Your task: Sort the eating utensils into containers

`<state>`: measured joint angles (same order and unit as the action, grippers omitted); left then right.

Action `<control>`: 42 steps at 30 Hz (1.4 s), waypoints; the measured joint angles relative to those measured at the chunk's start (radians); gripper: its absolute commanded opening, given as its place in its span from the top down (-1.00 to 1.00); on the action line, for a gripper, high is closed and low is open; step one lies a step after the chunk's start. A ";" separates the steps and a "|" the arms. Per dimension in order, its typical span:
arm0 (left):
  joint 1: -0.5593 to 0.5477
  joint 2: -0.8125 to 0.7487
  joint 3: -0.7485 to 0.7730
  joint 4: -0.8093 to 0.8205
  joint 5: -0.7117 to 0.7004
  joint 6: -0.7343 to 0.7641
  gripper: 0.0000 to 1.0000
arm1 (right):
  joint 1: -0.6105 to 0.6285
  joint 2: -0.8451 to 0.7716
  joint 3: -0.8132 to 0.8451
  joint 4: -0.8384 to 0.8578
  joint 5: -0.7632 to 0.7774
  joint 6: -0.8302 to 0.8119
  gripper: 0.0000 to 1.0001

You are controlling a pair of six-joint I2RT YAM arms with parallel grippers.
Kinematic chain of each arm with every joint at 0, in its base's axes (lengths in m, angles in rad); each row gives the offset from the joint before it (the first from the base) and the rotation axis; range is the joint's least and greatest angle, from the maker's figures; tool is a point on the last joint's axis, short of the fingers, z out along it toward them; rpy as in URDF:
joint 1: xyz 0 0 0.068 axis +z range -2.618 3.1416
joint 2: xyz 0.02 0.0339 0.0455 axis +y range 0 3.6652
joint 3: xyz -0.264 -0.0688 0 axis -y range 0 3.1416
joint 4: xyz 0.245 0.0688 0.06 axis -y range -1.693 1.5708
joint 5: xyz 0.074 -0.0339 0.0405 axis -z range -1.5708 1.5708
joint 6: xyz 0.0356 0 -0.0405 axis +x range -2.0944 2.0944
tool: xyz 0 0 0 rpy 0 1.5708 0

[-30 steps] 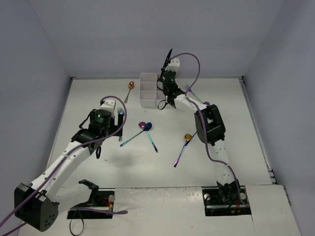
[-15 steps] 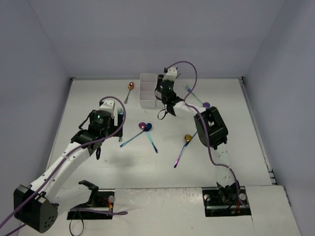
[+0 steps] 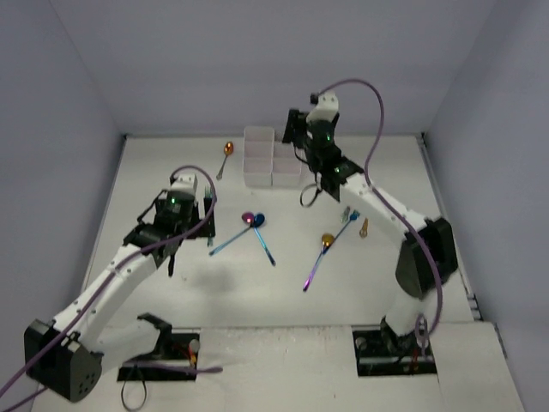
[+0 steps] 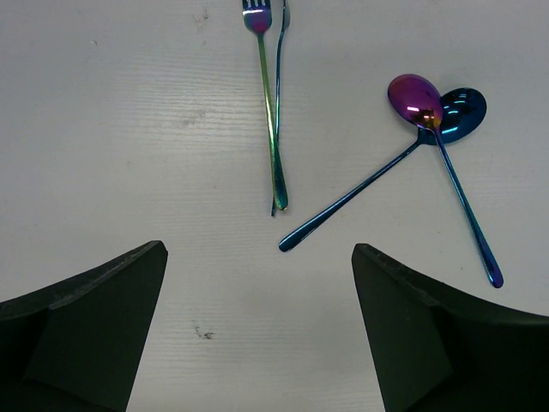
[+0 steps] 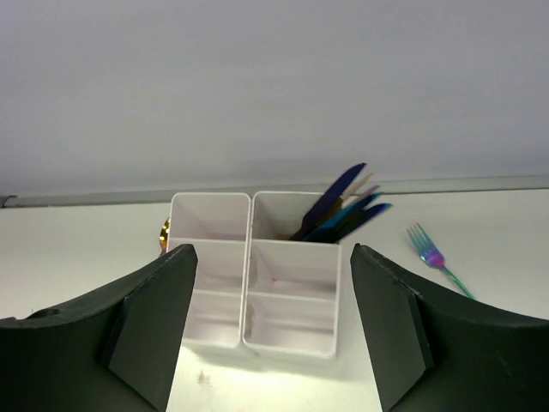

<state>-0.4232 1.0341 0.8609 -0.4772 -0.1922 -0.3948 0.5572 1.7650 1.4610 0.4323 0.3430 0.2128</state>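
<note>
Fork (image 4: 269, 112) tines cropped; gold spoon (image 5: 163, 233) half-hidden

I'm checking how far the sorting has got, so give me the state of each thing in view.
Left gripper: open, empty.
Right gripper: open, empty.
Containers: upright, one far compartment filled, the rest look empty.
Knives: standing tilted in that compartment.
Purple spoon: on the table, crossed with the blue spoon.
Rainbow fork: flat on the table, unsorted.
Copper spoon: flat on the table, unsorted.

The white worktop (image 3: 257, 292) carries the containers (image 3: 257, 163) at the back, a copper spoon (image 3: 227, 149) beside them, and two crossed spoons (image 3: 254, 221) near the middle.
</note>
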 measured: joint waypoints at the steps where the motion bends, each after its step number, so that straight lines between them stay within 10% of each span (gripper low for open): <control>1: 0.000 0.008 0.008 -0.004 0.002 -0.004 -0.75 | 0.000 -0.039 -0.016 -0.030 -0.005 -0.002 -0.39; 15: 0.002 0.207 0.118 -0.020 0.038 -0.030 -0.73 | -0.182 -0.355 -0.372 -0.436 -0.204 0.033 -0.39; 42: 0.278 0.876 0.499 0.007 0.298 -0.024 0.33 | -0.178 -0.443 -0.575 -0.527 -0.441 0.074 -0.40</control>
<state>-0.1451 1.9104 1.3604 -0.4701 0.1058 -0.4191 0.3794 1.3224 0.8862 -0.0948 -0.0984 0.2866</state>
